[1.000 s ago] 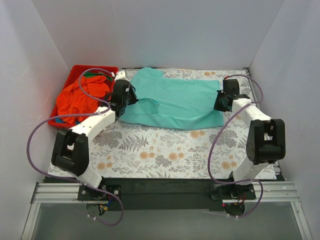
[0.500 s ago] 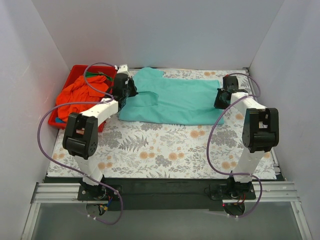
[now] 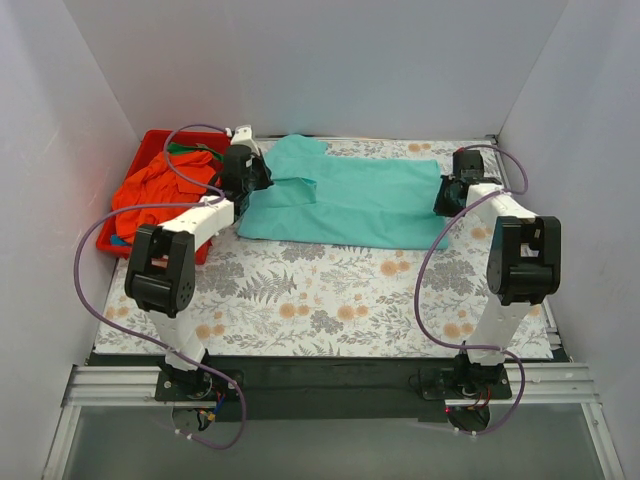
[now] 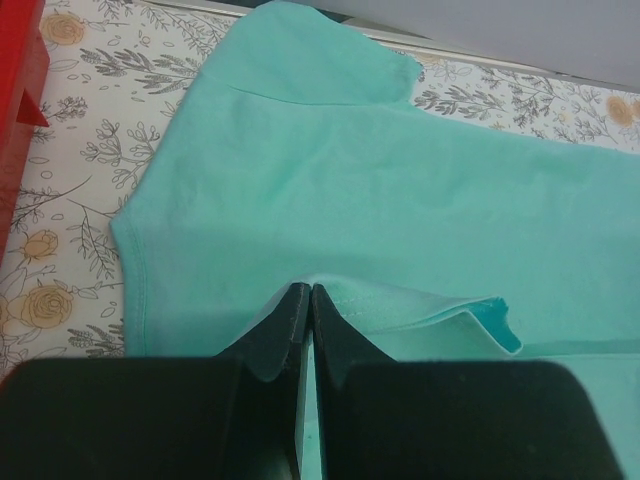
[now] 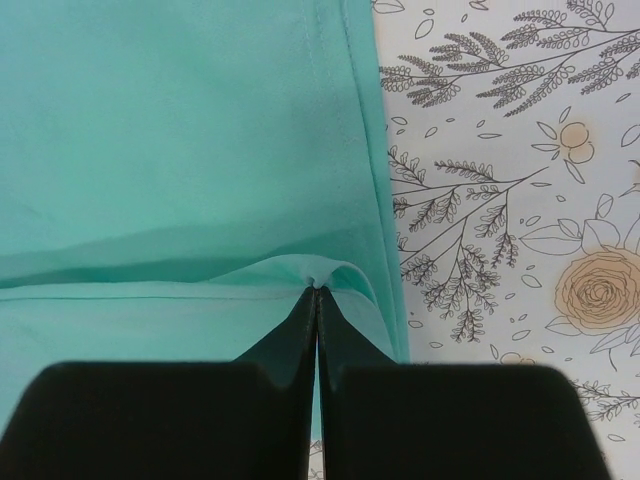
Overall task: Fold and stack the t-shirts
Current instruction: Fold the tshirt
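Observation:
A teal t-shirt (image 3: pixel 345 203) lies spread across the far half of the flowered table, folded over lengthwise. My left gripper (image 3: pixel 252 181) is shut on the shirt's folded near edge at its left end; the left wrist view shows the cloth (image 4: pixel 330 200) pinched at the fingertips (image 4: pixel 290 305). My right gripper (image 3: pixel 441 199) is shut on the same edge at the right end; in the right wrist view the teal cloth (image 5: pixel 180 150) bunches at the fingertips (image 5: pixel 330 310). An orange-red t-shirt (image 3: pixel 155 185) lies crumpled in the red bin.
The red bin (image 3: pixel 151 140) stands at the far left against the wall, with bits of green and blue cloth under the orange shirt. White walls close in the table at the back and on both sides. Purple cables loop from both arms.
Both grippers have carried the shirt's near edge away from me and over the shirt, making it narrower. The left arm's elbow swung up between the first and second earlier frames.

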Controlling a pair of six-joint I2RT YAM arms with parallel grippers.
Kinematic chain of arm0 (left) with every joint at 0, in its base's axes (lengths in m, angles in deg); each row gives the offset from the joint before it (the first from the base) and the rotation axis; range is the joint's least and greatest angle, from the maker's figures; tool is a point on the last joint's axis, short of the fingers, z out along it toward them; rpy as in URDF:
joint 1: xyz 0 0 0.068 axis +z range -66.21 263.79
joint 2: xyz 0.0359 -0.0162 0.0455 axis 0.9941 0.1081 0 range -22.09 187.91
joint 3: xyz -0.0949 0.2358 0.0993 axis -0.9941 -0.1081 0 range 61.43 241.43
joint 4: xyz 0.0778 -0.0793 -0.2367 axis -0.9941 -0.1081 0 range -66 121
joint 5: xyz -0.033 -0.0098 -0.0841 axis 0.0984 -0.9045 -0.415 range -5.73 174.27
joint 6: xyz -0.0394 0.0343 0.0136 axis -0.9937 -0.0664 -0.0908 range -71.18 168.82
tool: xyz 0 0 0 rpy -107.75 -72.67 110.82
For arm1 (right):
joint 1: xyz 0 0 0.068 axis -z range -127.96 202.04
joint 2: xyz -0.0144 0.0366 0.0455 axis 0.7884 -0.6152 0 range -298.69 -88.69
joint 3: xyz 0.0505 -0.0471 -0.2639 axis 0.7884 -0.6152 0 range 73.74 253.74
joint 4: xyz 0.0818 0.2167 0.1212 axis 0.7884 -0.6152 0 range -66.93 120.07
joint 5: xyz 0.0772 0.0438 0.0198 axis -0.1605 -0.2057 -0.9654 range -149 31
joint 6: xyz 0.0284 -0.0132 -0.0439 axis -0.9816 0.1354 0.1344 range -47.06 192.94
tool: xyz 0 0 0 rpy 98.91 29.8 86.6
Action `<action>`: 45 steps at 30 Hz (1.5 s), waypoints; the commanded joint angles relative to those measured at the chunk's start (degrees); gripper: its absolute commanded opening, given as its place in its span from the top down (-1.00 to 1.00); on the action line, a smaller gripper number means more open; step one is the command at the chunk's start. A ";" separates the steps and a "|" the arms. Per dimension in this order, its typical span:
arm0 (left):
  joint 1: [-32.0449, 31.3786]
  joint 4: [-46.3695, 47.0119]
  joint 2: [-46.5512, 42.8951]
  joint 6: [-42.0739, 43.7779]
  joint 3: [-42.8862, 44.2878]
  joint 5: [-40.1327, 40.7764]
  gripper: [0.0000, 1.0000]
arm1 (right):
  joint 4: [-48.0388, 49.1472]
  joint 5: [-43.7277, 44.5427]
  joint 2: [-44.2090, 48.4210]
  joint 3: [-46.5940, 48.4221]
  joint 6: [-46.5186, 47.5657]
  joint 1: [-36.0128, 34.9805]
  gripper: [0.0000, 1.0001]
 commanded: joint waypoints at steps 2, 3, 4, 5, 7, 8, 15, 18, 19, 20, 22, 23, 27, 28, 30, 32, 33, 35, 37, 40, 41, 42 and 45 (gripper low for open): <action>1.03 0.43 1.31 0.94 3.11 -1.00 1.00 | 0.46 -0.84 -0.46 3.90 1.05 0.53 0.97; 1.11 0.43 1.75 0.94 3.37 -0.92 1.00 | 0.46 -1.02 -1.25 4.33 1.13 0.53 0.97; 1.20 0.43 2.45 0.86 3.99 -0.92 1.00 | 0.46 -1.20 -1.52 4.51 1.13 0.62 0.97; 1.38 0.43 2.89 0.86 4.34 -0.92 1.00 | 0.46 -1.55 -1.87 4.69 1.22 0.71 0.97; 1.55 -0.35 3.94 0.68 5.48 -1.09 1.00 | 0.37 -1.72 -2.57 5.13 1.22 0.71 0.97; 1.64 -0.45 4.91 0.77 6.53 -1.44 1.00 | 0.46 -1.81 -2.83 5.22 1.22 0.71 0.97; 1.82 -5.27 8.52 -0.20 11.55 -0.05 -0.05 | 0.46 -3.48 -2.93 6.10 1.40 0.71 -0.11; 1.82 -5.46 7.38 -1.08 11.03 1.45 -0.58 | 0.46 -3.75 -2.14 6.80 1.92 0.71 -0.47; 1.82 -5.37 6.85 -1.25 10.76 1.89 -0.59 | 0.46 -3.75 -1.79 6.89 2.10 0.71 -0.51; 1.82 -5.28 5.72 -1.69 10.32 1.81 -0.60 | 0.46 -3.75 -0.56 6.63 2.27 0.62 -0.57; 1.82 -4.50 4.31 -2.39 8.39 0.76 -0.60 | 0.63 -5.33 0.67 6.19 2.45 0.44 -0.58; 1.82 -4.14 3.08 -3.18 7.69 -0.03 -0.60 | 1.15 -5.24 2.25 5.05 2.63 0.36 -0.58; 1.64 -1.07 0.88 -4.94 2.69 -3.29 -0.60 | 4.14 -6.90 6.03 0.41 2.89 -0.52 -0.59; 1.64 -0.54 0.35 -5.29 0.50 -5.21 -0.60 | 5.19 -8.39 6.91 -0.92 2.80 -0.70 -0.58; 1.64 1.39 -0.18 -6.08 -1.88 -6.54 -0.60 | 8.44 -10.07 9.11 -4.86 2.45 -0.96 -0.58; 1.64 2.45 -0.80 -7.49 -5.14 -7.07 -0.60 | 11.42 -12.70 10.34 -7.08 2.19 -1.14 -0.59; 1.73 3.15 -0.97 -8.19 -6.11 -7.77 -0.60 | 12.05 -13.58 10.52 -8.74 2.01 -1.31 -0.58; 1.64 3.68 -1.32 -10.21 -8.92 -8.56 -0.60 | 13.89 -16.04 10.17 -10.07 1.93 -1.40 -0.58; 1.64 4.82 -1.67 -11.97 -11.03 -9.53 -0.59 | 14.78 -17.36 9.47 -11.73 1.92 -1.49 -0.58; 1.73 5.36 -2.20 -13.03 -14.28 -8.83 -0.59 | 16.54 -18.07 7.54 -13.76 1.92 -1.58 -0.59; 1.73 5.27 -2.46 -13.55 -15.51 -8.48 -0.59 | 16.98 -17.99 7.19 -14.29 1.92 -1.58 -0.59; 1.82 5.01 -2.64 -13.65 -16.04 -7.95 -0.59 | 17.24 -17.98 7.01 -14.82 2.01 -1.58 -0.58; 1.73 4.48 -4.05 -14.43 -18.76 -5.85 -0.59 | 18.21 -17.63 6.57 -17.19 1.93 -1.58 -0.59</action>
